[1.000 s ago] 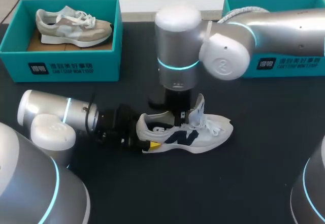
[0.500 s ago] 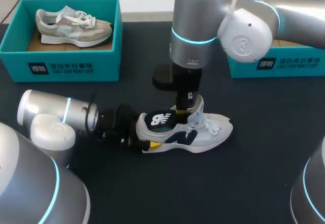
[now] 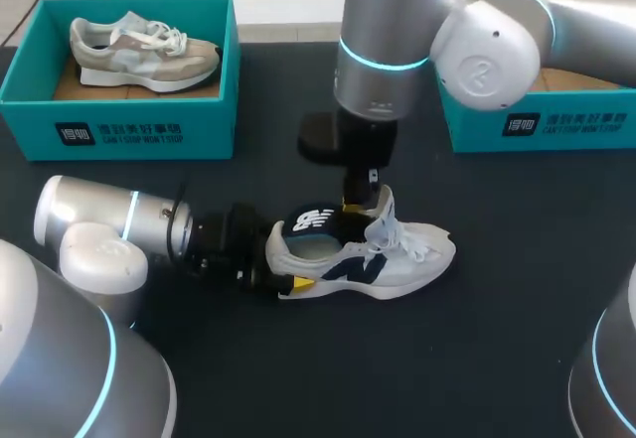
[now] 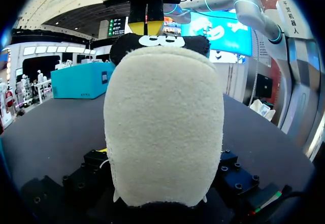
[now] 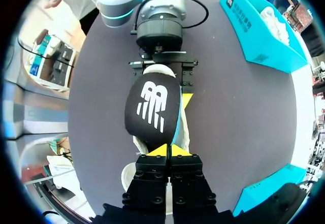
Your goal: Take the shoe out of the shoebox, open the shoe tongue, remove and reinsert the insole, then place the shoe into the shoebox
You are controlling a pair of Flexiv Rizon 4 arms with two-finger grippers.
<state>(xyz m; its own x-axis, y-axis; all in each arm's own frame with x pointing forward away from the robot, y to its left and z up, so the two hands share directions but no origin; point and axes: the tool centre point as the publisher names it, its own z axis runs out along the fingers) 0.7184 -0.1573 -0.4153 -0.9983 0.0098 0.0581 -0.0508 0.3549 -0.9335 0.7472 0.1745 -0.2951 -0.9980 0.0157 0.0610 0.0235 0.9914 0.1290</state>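
Shoe (image 3: 402, 255) is out of the box, upright on its sole mid-table (image 3: 497, 349), toe toward my right and heel toward my left arm. Left gripper (image 3: 286, 265) comes in low from the left and is clamped on the heel. In the left wrist view the fuzzy heel counter fills the gap between the finger bases. In the head view one yellow tip sits tight against the near side of the heel, and the far tip is hidden behind the shoe. Right gripper (image 3: 356, 203) hangs straight down over the shoe opening, its yellow tips pressed together and pinching the far side edge of the insole (image 3: 312, 222) near its middle. The insole is black with a white logo, tilted up and partly out of the shoe. Its heel end is raised above the collar, and the pinched edge is close to the tongue. The right wrist view shows the same: the tips meet on the insole rim, and the insole covers most of the shoe below, with the left gripper beyond it. The tongue stands up and the laces are loose across the forefoot. Left box (image 3: 129, 130), teal, sits at the far left of the table with a beige shoe (image 3: 139, 49) inside. Right box (image 3: 556, 125), also teal, is at the far right, mostly hidden behind the right arm, so I can't tell what's in it.
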